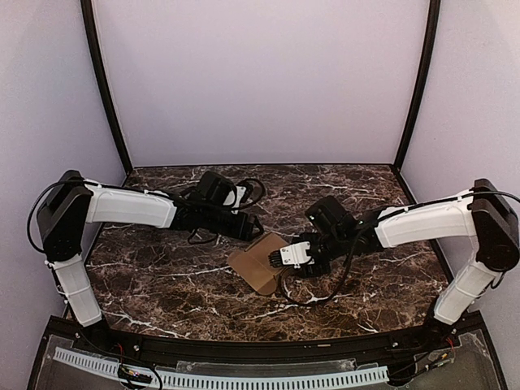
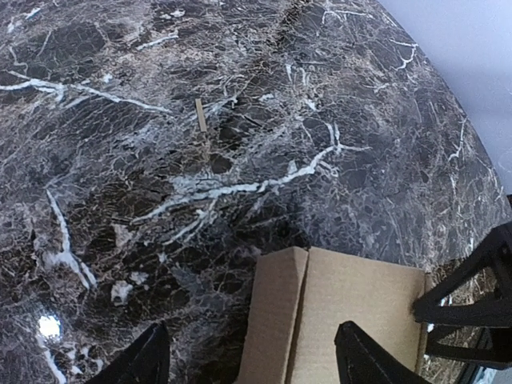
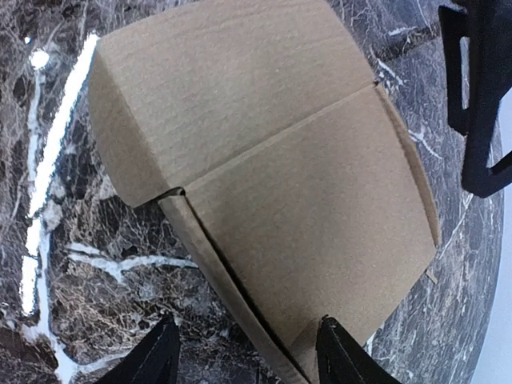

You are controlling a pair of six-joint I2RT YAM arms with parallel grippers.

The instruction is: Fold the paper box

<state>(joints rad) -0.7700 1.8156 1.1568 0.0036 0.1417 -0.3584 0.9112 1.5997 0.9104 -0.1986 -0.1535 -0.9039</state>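
The table (image 1: 162, 276) is dark glossy marble with white veins. A thin tan sliver (image 2: 201, 114) lies on the stone well beyond my left gripper (image 2: 252, 336). The box (image 1: 258, 262) sits mid-table between both grippers. It is plain brown corrugated card, partly folded, with creased panels and one flap tilted up. My left arm reaches in low from the left. Its gripper is spread, with one finger (image 2: 364, 360) over the card, and it holds nothing. My right arm comes in from the right, elbow bent. My right gripper (image 3: 248, 348) is spread too, the box's near corner between its fingers with a clear gap on one side.
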